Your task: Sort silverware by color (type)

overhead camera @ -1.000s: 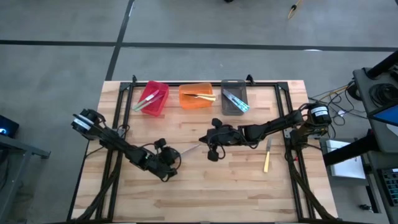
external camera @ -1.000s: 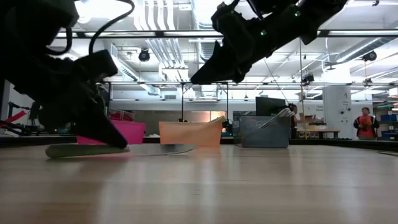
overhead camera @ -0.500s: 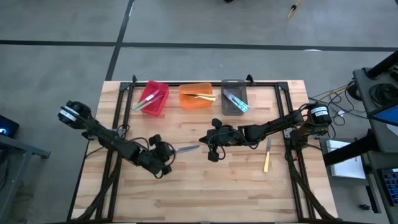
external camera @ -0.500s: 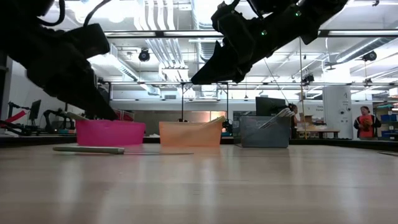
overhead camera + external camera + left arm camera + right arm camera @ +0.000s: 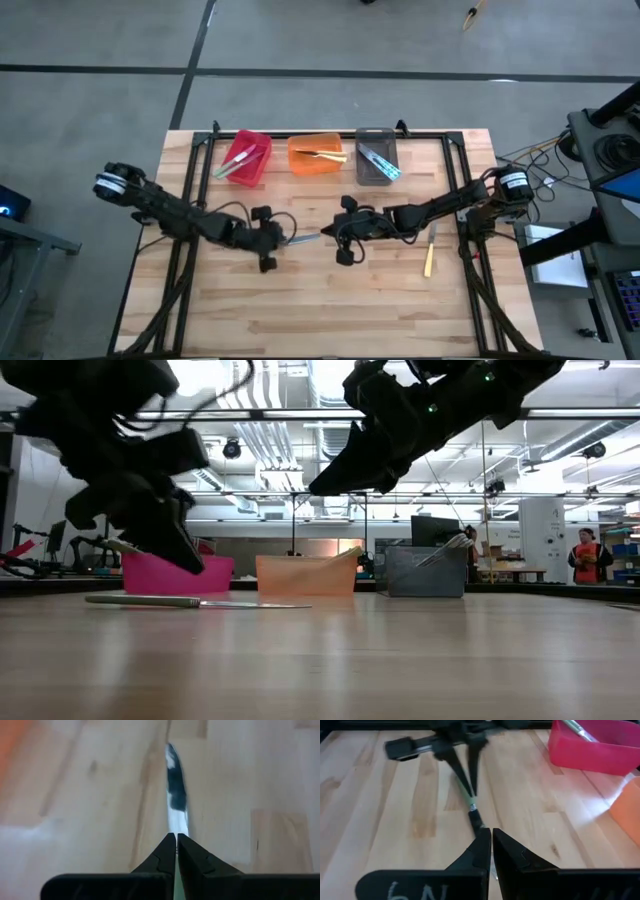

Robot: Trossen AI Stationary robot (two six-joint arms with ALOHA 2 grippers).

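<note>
The green-handled knife point(image 5: 303, 238) lay flat on the worktop point(image 5: 330, 300), in front of the orange bin point(image 5: 317, 155), long axis left-right. The left pincer point(image 5: 268, 240), fingers together, hung at its handle end; the right pincer point(image 5: 343, 236), also together, at its blade tip.

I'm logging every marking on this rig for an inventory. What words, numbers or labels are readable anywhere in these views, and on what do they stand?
"6N" or similar: white handwritten marks on the right gripper body, cut off by the right wrist view's edge, so the reading is uncertain.
Nothing readable on the red bin, orange bin, grey bin, the silverware or the table.
Signs in the room behind, in the low view: too small to read.
</note>
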